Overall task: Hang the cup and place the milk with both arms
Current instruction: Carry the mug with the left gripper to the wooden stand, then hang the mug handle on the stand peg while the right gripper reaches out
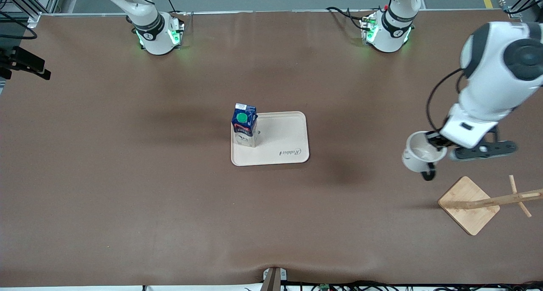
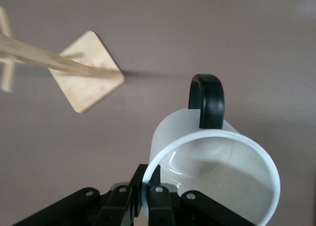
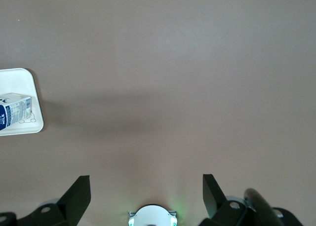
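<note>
The white cup (image 1: 418,155) with a black loop handle (image 2: 207,100) hangs in the air, tilted, its handle toward the wooden rack. My left gripper (image 1: 435,142) is shut on the cup's rim (image 2: 148,179), over the table beside the rack's square base (image 1: 468,204). The cup's smiley face is hidden. The blue milk carton (image 1: 244,124) with a green cap stands upright on the beige tray (image 1: 284,134) at the table's middle. It also shows in the right wrist view (image 3: 15,110). My right gripper (image 3: 146,191) is open and empty, waiting high in front of its own base.
The wooden rack's pole (image 1: 500,200) rises from the base with thin pegs (image 1: 515,189), at the left arm's end of the table. It also shows in the left wrist view (image 2: 54,60). The arms' green-lit bases (image 1: 159,34) stand along the table's back edge.
</note>
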Robot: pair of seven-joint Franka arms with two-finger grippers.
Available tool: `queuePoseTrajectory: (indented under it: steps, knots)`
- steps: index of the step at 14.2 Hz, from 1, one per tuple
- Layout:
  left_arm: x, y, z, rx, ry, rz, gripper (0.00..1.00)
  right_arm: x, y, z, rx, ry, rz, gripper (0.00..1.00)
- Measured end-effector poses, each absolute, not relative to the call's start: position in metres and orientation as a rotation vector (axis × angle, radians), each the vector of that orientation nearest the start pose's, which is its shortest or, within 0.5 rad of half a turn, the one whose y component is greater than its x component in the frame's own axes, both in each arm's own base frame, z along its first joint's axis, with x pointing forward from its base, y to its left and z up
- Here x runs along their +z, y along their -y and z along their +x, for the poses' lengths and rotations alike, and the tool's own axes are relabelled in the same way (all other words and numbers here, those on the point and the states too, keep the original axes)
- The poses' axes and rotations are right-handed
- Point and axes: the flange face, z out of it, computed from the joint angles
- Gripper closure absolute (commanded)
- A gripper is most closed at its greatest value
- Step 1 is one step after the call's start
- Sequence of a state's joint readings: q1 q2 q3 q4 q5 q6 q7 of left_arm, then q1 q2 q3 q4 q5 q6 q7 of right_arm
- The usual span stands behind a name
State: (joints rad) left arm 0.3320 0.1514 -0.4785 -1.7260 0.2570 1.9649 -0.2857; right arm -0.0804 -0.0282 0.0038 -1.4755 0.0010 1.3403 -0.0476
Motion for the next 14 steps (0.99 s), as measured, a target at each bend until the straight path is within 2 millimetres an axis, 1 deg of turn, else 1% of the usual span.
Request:
queuePoseTrajectory:
  steps: [2,3,5,7,9,10,11,14]
  knots:
    - [0.520,0.017,0.619,-0.275,0.088,-2.994,1.00,0.665,0.039,0.519,0.167,-0.044,-3.129,0.00]
    - [0.524,0.002,0.622,-0.314,0.112,-3.010,1.00,0.664,0.038,0.519,0.170,-0.041,-3.129,0.00]
    - [0.525,-0.019,0.627,-0.369,0.160,-3.028,1.00,0.662,0.035,0.518,0.199,-0.032,-3.127,0.00]
    - [0.523,-0.034,0.631,-0.390,0.203,-3.040,1.00,0.660,0.030,0.519,0.214,-0.016,-3.126,0.00]
    - [0.523,-0.044,0.637,-0.403,0.274,-3.095,1.00,0.656,0.026,0.521,0.224,-0.003,-3.125,0.00]
    - [0.523,-0.053,0.638,-0.409,0.318,-3.118,1.00,0.656,0.025,0.522,0.227,-0.001,-3.125,0.00]
    - [0.523,-0.066,0.639,-0.416,0.345,-3.124,1.00,0.655,0.025,0.522,0.228,-0.001,-3.125,0.00]
    - [0.515,-0.102,0.641,-0.442,0.337,-3.147,1.00,0.655,0.025,0.522,0.232,-0.001,-3.125,0.00]
